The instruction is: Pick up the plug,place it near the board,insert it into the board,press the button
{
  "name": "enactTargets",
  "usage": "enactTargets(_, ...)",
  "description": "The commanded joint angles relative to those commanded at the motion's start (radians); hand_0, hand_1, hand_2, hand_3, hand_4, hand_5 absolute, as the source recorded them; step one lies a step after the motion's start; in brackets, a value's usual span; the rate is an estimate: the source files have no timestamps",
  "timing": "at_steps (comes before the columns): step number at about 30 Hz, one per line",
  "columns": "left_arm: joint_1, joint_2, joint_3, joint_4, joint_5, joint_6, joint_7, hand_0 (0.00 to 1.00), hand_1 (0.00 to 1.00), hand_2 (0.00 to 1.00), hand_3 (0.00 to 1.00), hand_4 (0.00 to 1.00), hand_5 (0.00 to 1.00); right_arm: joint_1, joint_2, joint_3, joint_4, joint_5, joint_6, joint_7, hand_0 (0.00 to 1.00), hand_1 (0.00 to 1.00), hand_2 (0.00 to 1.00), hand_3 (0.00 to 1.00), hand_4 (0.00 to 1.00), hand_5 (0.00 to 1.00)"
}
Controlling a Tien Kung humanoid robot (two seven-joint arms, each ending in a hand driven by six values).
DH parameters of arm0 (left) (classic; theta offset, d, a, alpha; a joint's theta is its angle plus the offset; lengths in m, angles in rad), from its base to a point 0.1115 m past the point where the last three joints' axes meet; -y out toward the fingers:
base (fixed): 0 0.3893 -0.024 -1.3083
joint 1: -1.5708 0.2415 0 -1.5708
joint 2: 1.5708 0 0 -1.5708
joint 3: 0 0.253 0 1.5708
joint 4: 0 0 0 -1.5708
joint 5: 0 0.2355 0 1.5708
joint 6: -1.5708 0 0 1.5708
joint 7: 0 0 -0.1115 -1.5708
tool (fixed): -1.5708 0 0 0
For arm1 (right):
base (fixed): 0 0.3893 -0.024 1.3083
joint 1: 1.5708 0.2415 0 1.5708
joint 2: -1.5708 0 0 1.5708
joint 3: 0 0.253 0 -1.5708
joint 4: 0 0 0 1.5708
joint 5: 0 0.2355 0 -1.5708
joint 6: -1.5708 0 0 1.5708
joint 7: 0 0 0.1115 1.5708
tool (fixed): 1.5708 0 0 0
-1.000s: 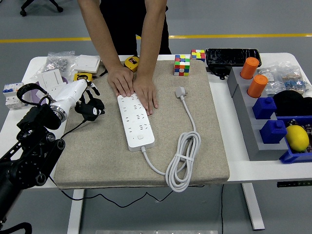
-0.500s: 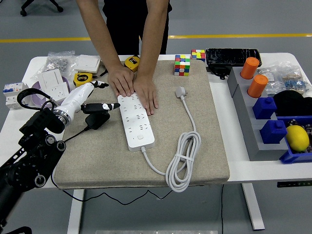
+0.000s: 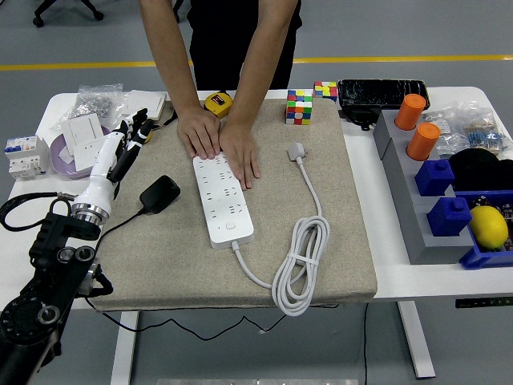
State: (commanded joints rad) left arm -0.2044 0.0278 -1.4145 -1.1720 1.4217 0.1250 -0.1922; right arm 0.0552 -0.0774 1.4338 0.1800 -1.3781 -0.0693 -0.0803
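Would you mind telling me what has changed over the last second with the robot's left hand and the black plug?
The left hand let go of the black plug, which now lies on the beige mat beside the white power strip, and lifted upward, fingers open. The person's hands stayed pressed on the strip's far end.

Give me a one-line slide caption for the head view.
Left hand open beside the black plug lying on the mat, while a person's hands hold down the white power strip.

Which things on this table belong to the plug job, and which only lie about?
For the job: black plug, white power strip, left hand, the person's hands holding the strip.

Lying about: puzzle cubes, tape measure, lemon, orange cylinders.
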Motion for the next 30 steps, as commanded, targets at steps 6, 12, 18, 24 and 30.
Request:
enactTargets(6,0.106,-0.007,-0.068,-0.031,-0.245,-0.007,-0.001,0.839,0.888,0.848,0.832,0.998,0.998,0.001,0.001,-0.004,0.0,0.003,-0.001,0.001,0.787,0.695,0.706,0.748,0.998,0.985)
enactTargets(12,0.168,-0.016,-0.12,-0.074,-0.492,-0.021,0.001,0.832,0.871,0.833,0.824,0.998,0.998,-0.004,0.002,-0.003,0.0,0.0,0.0,0.001,0.787,0.694,0.705,0.748,0.998,0.983)
enactTargets(18,0.184,-0.019,-0.123,-0.11,-0.573,-0.044,0.011,0.832,0.873,0.837,0.824,0.998,0.998,-0.006,0.004,-0.009,0.0,0.004,0.0,0.002,0.787,0.695,0.706,0.748,0.998,0.983)
enactTargets(24,0.187,-0.016,-0.114,-0.137,-0.508,-0.079,0.029,0.852,0.881,0.836,0.827,0.998,0.998,-0.004,0.003,-0.009,0.0,0.003,0.0,0.001,0.787,0.695,0.705,0.748,0.998,0.983)
enactTargets(30,0.205,-0.013,-0.116,-0.165,-0.434,-0.101,0.046,0.951,0.962,0.912,0.859,0.998,0.998,-0.003,0.001,-0.007,0.0,0.001,0.001,0.0,0.787,0.695,0.706,0.748,0.998,0.984)
